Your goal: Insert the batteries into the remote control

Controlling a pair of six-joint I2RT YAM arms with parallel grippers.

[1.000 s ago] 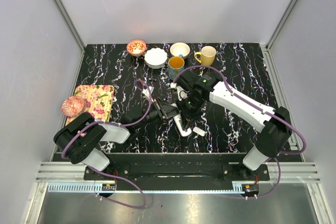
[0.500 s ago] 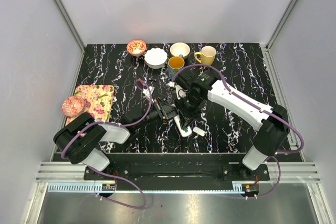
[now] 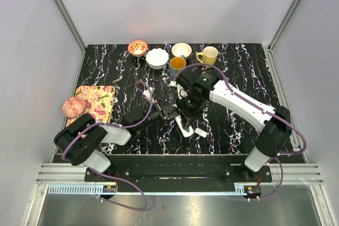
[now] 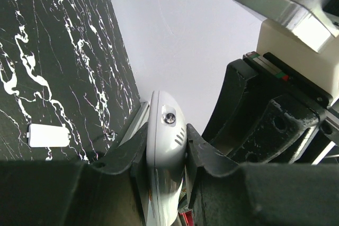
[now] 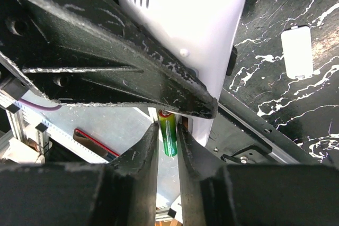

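I have the left gripper clamped on the slim white plastic remote control to brace it, while the right gripper pinches a green cylindrical battery just beside it, as I judge for insertion.

The remote control is sitting in the left hand at mid-tabletop, the right hand is holding a battery just beside it, and a cover is lying right of them.

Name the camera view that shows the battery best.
The right wrist view: the green battery is close up, pinched in the right gripper next to the remote control. In the top external view it cannot be made out. The left wrist view shows the remote control in the left gripper.
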